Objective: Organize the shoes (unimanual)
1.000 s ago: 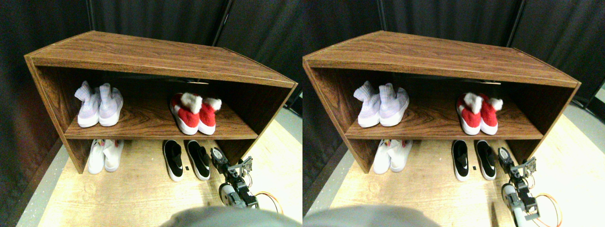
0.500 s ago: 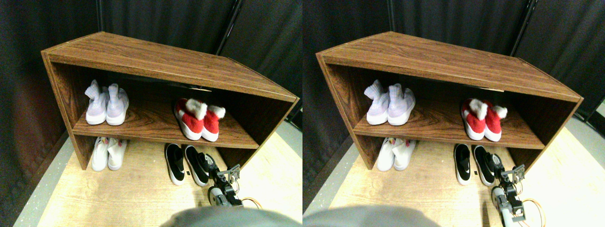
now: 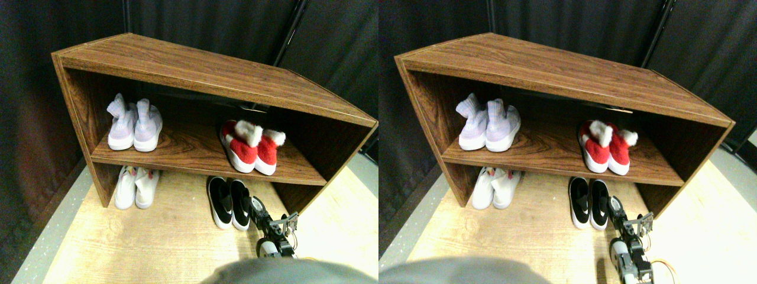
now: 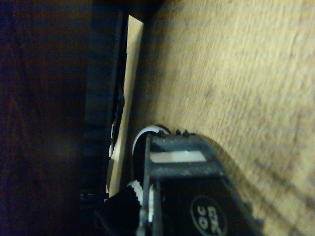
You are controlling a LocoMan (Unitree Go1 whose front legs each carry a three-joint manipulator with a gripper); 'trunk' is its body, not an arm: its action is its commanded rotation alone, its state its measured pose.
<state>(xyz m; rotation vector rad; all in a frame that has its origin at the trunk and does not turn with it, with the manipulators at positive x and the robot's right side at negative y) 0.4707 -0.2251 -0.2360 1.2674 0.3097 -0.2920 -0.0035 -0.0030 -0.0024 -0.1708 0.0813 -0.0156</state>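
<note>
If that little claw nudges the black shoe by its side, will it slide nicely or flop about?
The black shoe would probably slide rather than tip: its flat white sole lies full on the smooth wooden floor. The upper looks like soft knit, so it may dent under the gripper. It likely weighs little, and it could bump its mate right alongside.

Lavender pair (image 3: 133,123) and red pair (image 3: 251,147) shelved; white pair (image 3: 136,186), apparently, and black pair (image 3: 229,202) below.

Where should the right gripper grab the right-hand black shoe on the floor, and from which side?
Probably the heel collar of the right-hand black shoe. Its toe points out toward the robot and its heel goes under the shelf, so come from the front. The right gripper is already beside the shoe.
</note>
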